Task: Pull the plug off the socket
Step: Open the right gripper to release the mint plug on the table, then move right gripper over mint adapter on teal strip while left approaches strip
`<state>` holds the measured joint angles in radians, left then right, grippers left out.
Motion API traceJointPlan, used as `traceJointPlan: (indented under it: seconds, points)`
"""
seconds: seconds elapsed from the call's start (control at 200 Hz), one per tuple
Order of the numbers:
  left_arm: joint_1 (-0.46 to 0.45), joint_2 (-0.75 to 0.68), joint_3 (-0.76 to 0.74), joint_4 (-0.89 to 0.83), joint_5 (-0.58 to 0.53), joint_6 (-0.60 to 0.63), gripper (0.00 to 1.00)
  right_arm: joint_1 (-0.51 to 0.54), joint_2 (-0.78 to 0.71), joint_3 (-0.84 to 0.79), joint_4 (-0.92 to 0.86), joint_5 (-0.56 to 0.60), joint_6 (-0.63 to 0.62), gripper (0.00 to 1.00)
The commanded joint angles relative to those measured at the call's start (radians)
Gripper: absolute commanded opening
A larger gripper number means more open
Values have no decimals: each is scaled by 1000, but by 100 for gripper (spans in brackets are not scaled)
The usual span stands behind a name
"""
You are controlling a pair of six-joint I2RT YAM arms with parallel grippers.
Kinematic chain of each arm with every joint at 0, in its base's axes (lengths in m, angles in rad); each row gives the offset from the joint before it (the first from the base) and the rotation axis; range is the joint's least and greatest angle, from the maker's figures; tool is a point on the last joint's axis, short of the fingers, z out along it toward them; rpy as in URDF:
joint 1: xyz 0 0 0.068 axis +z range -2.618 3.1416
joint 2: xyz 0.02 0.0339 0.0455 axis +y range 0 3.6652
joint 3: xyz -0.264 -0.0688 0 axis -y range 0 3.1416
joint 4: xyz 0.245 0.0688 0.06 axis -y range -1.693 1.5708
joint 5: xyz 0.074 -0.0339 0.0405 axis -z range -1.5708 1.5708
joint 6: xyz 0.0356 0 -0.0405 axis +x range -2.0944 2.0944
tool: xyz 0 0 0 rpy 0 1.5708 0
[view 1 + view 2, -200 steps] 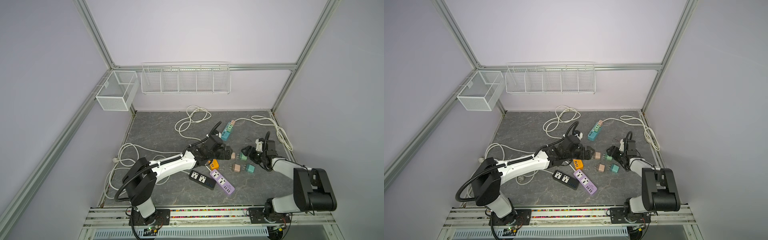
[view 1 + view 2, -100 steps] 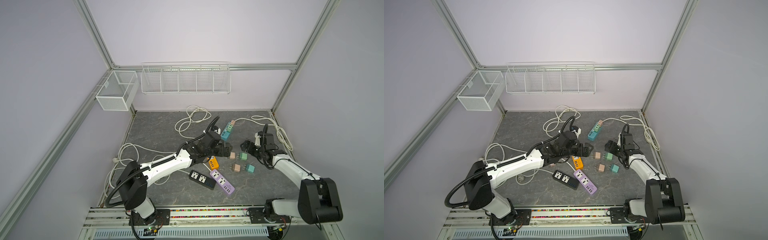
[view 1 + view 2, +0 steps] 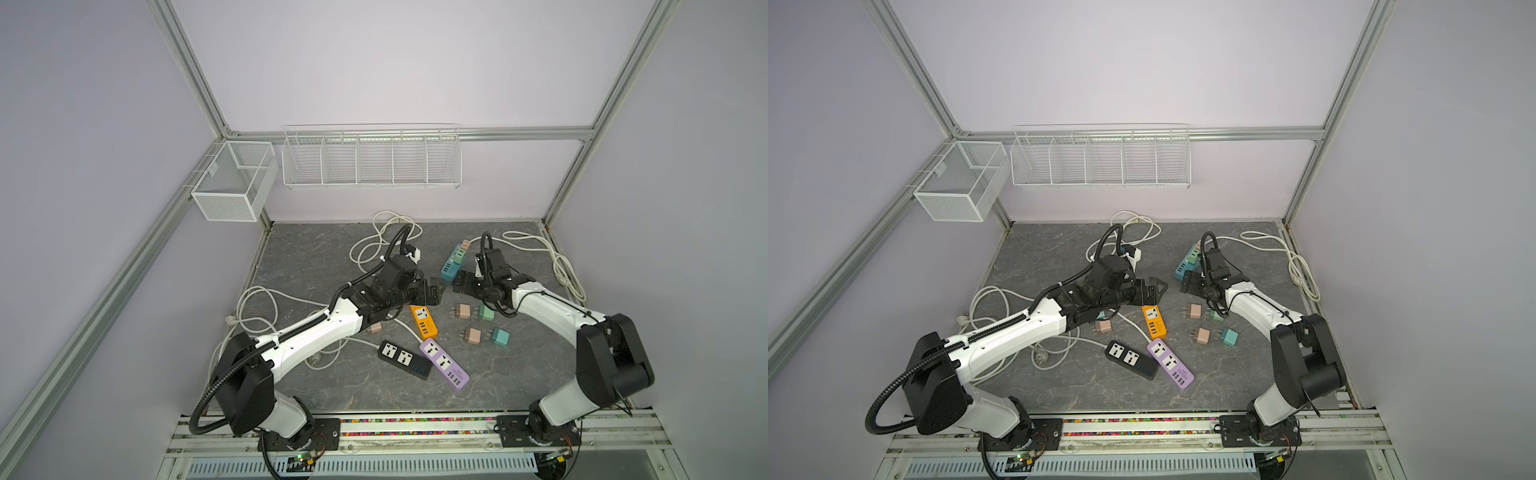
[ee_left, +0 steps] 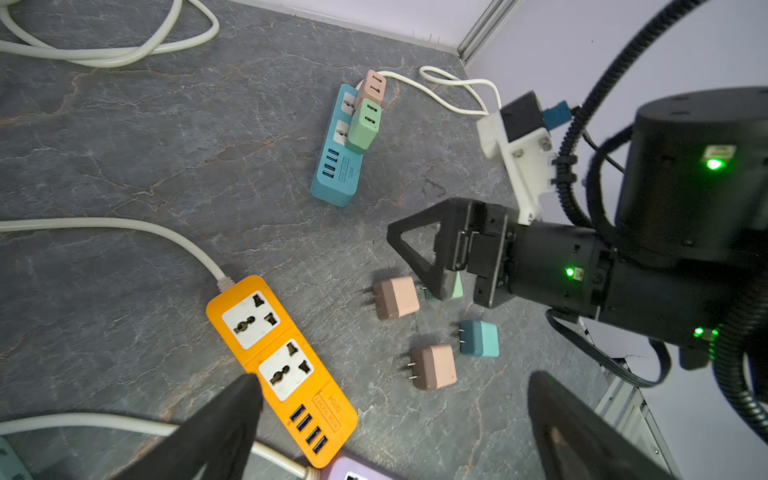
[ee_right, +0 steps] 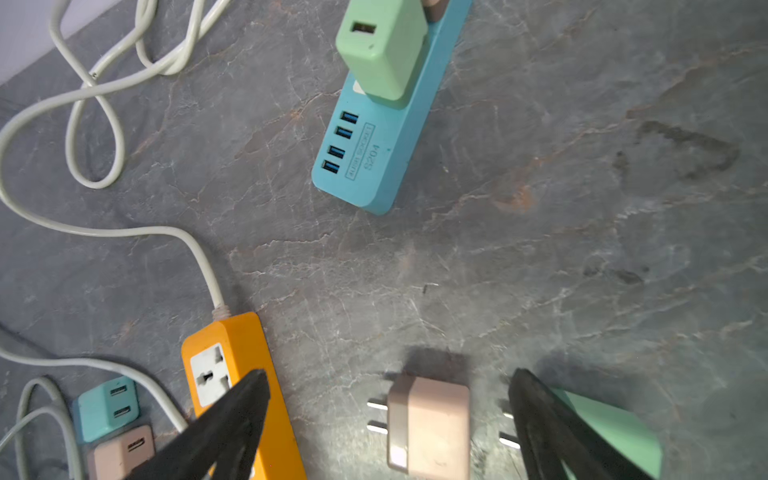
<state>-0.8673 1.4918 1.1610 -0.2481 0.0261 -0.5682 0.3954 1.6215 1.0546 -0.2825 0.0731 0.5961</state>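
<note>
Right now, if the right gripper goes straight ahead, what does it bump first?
The right gripper would probably hit bare table, just short of the blue strip; depth is unclear.

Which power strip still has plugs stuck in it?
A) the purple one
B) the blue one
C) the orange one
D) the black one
B: the blue power strip has a green plug and a pink plug standing in its sockets, while the orange strip, the black strip and the purple strip all show bare sockets.
</note>
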Motion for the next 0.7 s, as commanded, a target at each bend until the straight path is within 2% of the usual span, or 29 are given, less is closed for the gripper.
traceJointPlan:
  seconds: [0.0,0.185,0.42,0.695]
  points:
    - [33,-6,-11,4,33,55,99,31,63,76,-33,91,56,94]
    - [95,6,-47,53,76,64,100,53,192,195,-61,170,142,98]
    - [171,59,-69,122,139,54,99,55,342,333,-94,213,209,99]
    - [239,136,-32,127,237,34,99,47,459,436,-102,240,207,92]
